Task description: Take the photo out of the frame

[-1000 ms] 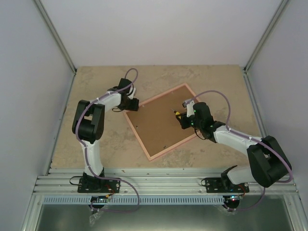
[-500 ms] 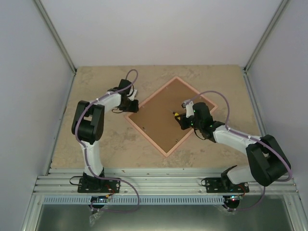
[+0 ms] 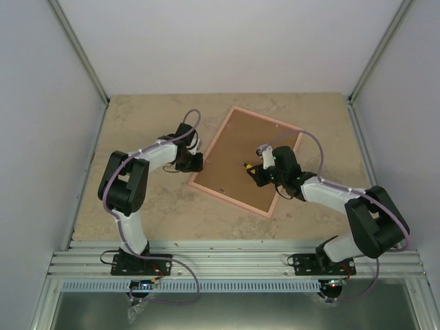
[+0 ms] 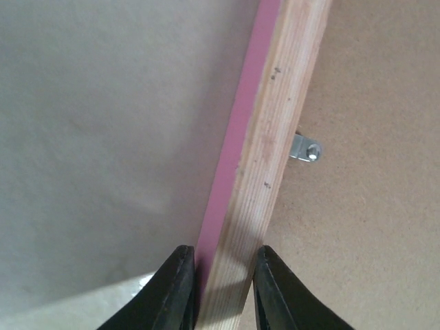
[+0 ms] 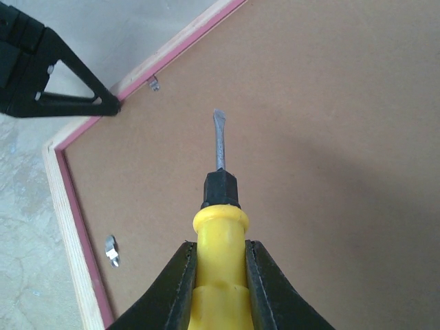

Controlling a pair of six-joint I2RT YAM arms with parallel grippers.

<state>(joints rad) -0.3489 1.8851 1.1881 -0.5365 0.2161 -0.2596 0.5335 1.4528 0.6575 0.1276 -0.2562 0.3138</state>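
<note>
The frame [image 3: 247,161] lies face-down on the counter [image 3: 137,117], the photo hidden underneath. The left end effector [image 4: 221,278] pinches its rail, probably to steady it. The right end effector [image 5: 218,275] clamps a screwdriver [image 5: 218,185], likely for the retaining clips [image 4: 304,148].

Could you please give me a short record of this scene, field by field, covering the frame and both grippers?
frame: lying back side up on the table, brown backing board in place
left gripper: closed on the frame's edge
right gripper: holding a yellow-handled screwdriver, blade pointing out over the backing board
clips: small metal tabs along the board's edge
photo: not visible
</note>
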